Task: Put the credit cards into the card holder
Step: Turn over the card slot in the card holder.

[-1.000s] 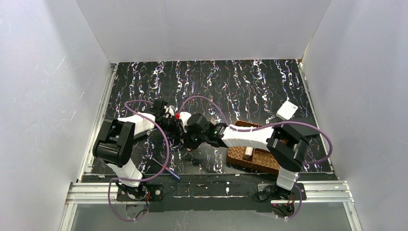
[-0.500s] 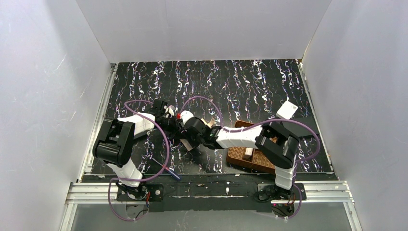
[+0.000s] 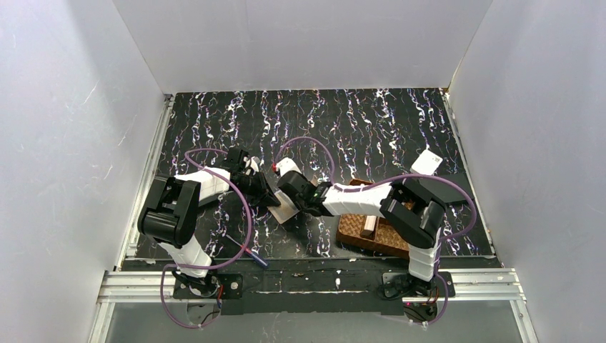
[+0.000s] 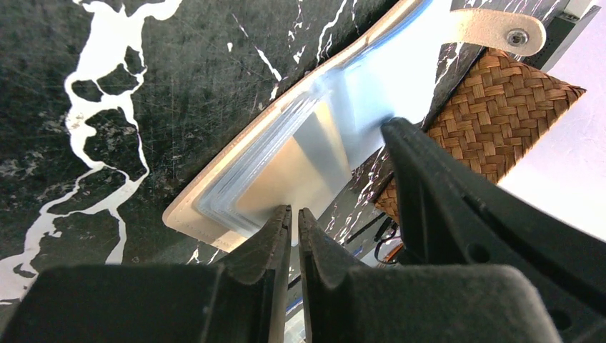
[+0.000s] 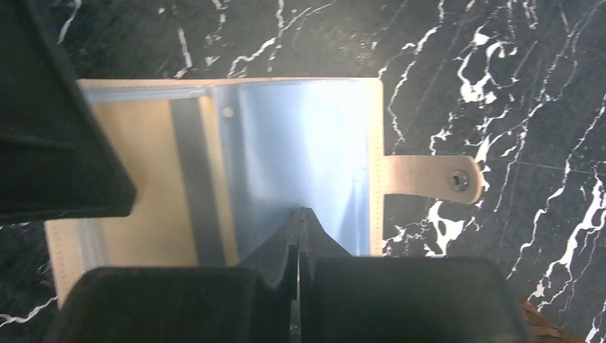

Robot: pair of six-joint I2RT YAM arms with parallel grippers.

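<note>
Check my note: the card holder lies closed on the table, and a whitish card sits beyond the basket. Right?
Not closed: the right wrist view shows the card holder lying open, clear sleeves exposed. The whitish card does sit beyond the basket.

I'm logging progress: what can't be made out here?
- Right wrist: right tool shut over the card holder; whether it pinches a sleeve is hidden.
- Left wrist: left tool hides what its tips touch; basket partly behind the right arm.
- Top external: holder's contents too small, half covered.

Left pincer [image 4: 294, 214] closed, right pincer [image 5: 299, 218] closed, arms reaching inward
</note>
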